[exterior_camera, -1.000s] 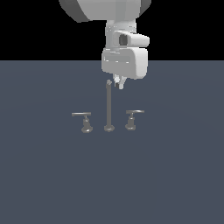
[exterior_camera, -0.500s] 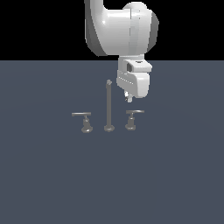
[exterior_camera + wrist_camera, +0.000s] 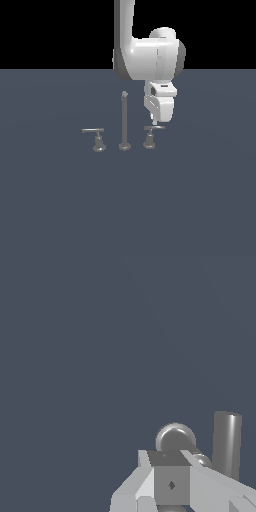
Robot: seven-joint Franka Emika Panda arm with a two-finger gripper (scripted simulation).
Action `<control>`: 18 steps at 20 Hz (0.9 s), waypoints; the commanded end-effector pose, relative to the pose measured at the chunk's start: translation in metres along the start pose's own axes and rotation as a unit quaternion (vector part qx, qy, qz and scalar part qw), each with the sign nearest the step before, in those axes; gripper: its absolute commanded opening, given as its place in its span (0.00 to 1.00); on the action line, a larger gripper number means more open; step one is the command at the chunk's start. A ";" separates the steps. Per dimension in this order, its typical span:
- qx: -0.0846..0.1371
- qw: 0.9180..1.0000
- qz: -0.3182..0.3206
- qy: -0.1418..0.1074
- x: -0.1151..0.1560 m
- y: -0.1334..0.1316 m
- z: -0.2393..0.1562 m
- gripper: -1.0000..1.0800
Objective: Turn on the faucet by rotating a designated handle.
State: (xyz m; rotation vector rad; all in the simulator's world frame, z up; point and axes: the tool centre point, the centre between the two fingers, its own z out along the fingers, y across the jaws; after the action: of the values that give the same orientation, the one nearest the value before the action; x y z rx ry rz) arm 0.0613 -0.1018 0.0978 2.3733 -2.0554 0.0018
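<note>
**Claw low over the right-hand faucet handle**

Exterior view: the faucet [image 3: 124, 122] stands on the flat grey table [image 3: 60, 200], a tall thin spout post on a round foot with a low lever handle on either side. The designated handle [image 3: 151, 136] is on the exterior view's right of the post, its thin bar lying level on a flared base. The twin handle [image 3: 96, 138] sits on the exterior view's left of the post, its bar reaching leftward. The white arm [image 3: 147, 57] comes down from above, and the claw [image 3: 155, 122] hangs just above the designated handle's bar, its tip very near or touching it; which of the two cannot be told. Whether the claw is open or closed cannot be told here either.

Wrist view: the claw's pale grey fingers [image 3: 170, 483] fill the near edge of the picture. Just past them shows a rounded grey metal knob [image 3: 175, 437] and an upright grey cylinder [image 3: 227, 442] beside it. The jaw gap is not readable.
</note>
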 end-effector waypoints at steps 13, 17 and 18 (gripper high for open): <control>0.000 1.000 0.019 -0.001 0.011 -0.001 0.009 0.00; 0.000 1.000 0.019 -0.001 0.018 0.013 0.009 0.00; 0.000 1.000 0.019 -0.001 0.020 0.016 0.009 0.00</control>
State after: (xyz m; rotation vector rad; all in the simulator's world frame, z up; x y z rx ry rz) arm 0.0529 -0.1204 0.0892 2.3364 -2.1002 -0.0001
